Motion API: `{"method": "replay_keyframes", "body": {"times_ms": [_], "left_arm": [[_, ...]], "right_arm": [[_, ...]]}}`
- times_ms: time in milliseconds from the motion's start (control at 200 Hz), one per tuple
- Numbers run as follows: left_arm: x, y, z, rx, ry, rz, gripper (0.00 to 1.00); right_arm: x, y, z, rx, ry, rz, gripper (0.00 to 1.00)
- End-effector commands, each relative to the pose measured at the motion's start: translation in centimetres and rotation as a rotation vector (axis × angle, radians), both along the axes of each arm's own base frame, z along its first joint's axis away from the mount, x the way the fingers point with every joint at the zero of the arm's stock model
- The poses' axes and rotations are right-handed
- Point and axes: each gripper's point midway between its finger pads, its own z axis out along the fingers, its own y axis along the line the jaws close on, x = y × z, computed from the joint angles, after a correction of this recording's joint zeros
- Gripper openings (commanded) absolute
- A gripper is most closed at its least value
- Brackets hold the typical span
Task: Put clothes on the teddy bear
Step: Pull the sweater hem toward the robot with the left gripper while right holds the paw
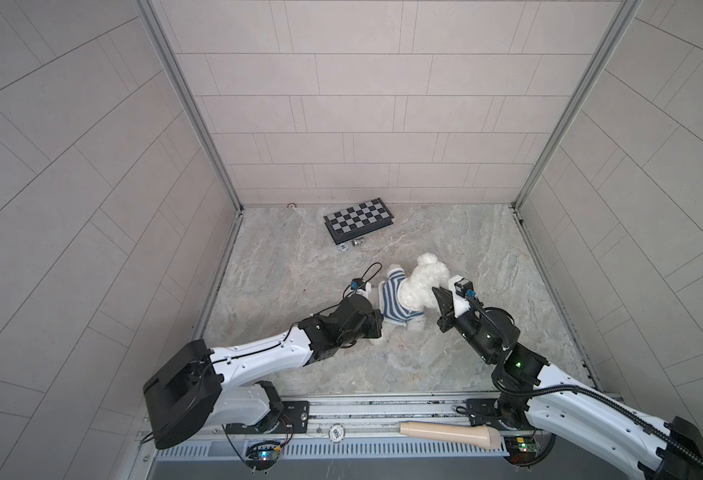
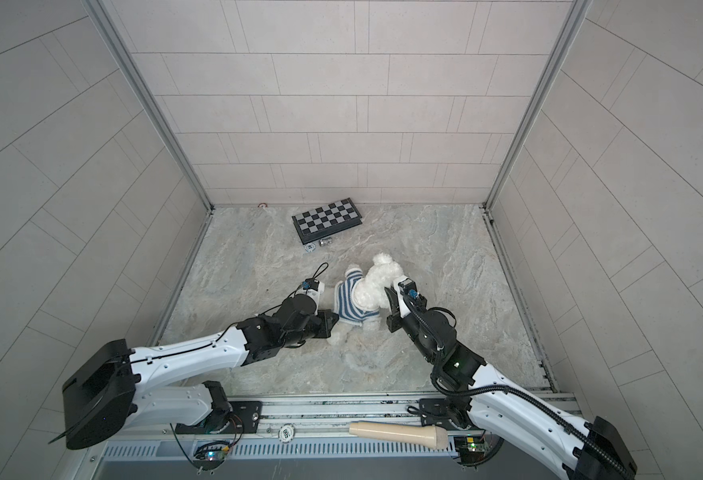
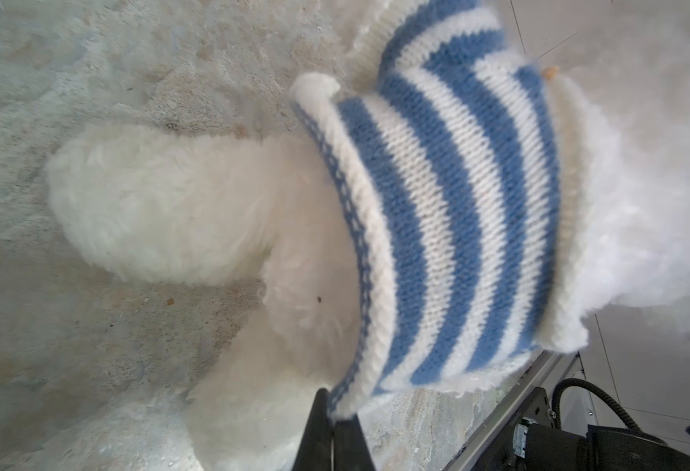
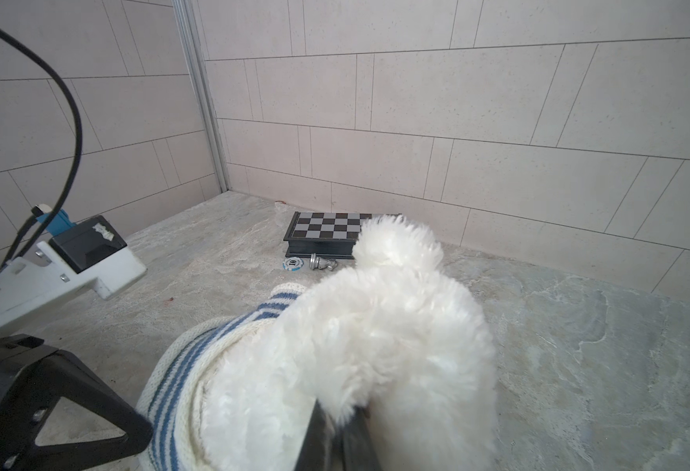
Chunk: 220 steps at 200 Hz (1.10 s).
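Observation:
The fluffy white teddy bear [image 1: 422,282] [image 2: 376,282] lies on the marble floor in both top views. A blue-and-white striped shirt [image 1: 395,301] [image 2: 349,301] is round its body. In the left wrist view the shirt [image 3: 437,224] covers the torso and a bare white leg [image 3: 163,204] sticks out below the hem. My left gripper [image 3: 333,414] [image 1: 378,324] is shut on the shirt's hem edge. My right gripper [image 4: 341,416] [image 1: 439,297] is shut on a tuft of the bear's fur [image 4: 376,326] at its upper end, beside the shirt's collar [image 4: 180,375].
A folded chessboard [image 1: 360,218] lies near the back wall, with a poker chip [image 1: 343,248] and a silver chess piece [image 1: 358,242] in front of it. A beige handle-shaped object [image 1: 449,432] rests on the front rail. Tiled walls close in three sides.

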Motion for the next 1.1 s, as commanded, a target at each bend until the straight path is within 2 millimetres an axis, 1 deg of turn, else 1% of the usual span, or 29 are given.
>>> {"method": "replay_keyframes", "body": {"times_ms": [0,65,125,185,315,436,526,596,646,726,771,851,941,1096], "left_arm": [[0.0,2.7,-2.3,0.099,0.012,0.037,0.00],[0.1,3.1,-2.5,0.115,0.001,0.048,0.00],[0.1,3.1,-2.6,0.116,-0.001,0.046,0.00],[0.0,2.6,-2.6,0.099,-0.002,0.025,0.00],[-0.7,0.6,-1.9,0.049,-0.020,-0.038,0.00],[-0.6,-0.2,-1.1,0.018,-0.038,-0.061,0.00],[-0.6,-0.5,-0.3,-0.001,-0.049,-0.075,0.06],[-0.7,-0.3,0.1,-0.006,-0.057,-0.074,0.12],[-0.8,0.0,0.3,-0.004,-0.064,-0.078,0.17],[-1.2,0.8,0.6,0.031,-0.071,-0.100,0.29],[-1.4,1.5,0.7,0.066,-0.072,-0.111,0.33],[-1.7,2.6,1.2,0.094,-0.083,-0.129,0.37],[-2.0,3.2,2.8,0.055,-0.104,-0.143,0.42],[-1.5,3.6,5.0,-0.052,-0.082,-0.130,0.43]], "right_arm": [[0.2,-0.4,3.0,0.050,-0.069,-0.023,0.00],[0.2,-0.3,3.1,0.050,-0.069,-0.024,0.00],[0.2,-0.2,3.2,0.051,-0.071,-0.020,0.00],[0.2,0.0,3.2,0.052,-0.073,-0.009,0.00],[0.1,0.9,3.4,0.055,-0.079,0.032,0.00],[-0.4,2.0,3.8,0.051,-0.103,0.095,0.00],[-1.0,2.9,4.2,0.046,-0.129,0.154,0.00],[-1.5,3.3,4.5,0.043,-0.150,0.189,0.00],[-1.8,3.5,4.5,0.039,-0.159,0.209,0.00],[-2.2,3.7,4.6,0.024,-0.171,0.232,0.00],[-2.3,3.7,4.5,0.010,-0.173,0.239,0.00],[-2.5,3.7,4.5,-0.014,-0.180,0.246,0.00],[-2.7,3.8,4.6,-0.030,-0.190,0.258,0.00],[-2.7,4.0,4.6,-0.033,-0.193,0.268,0.00]]}}
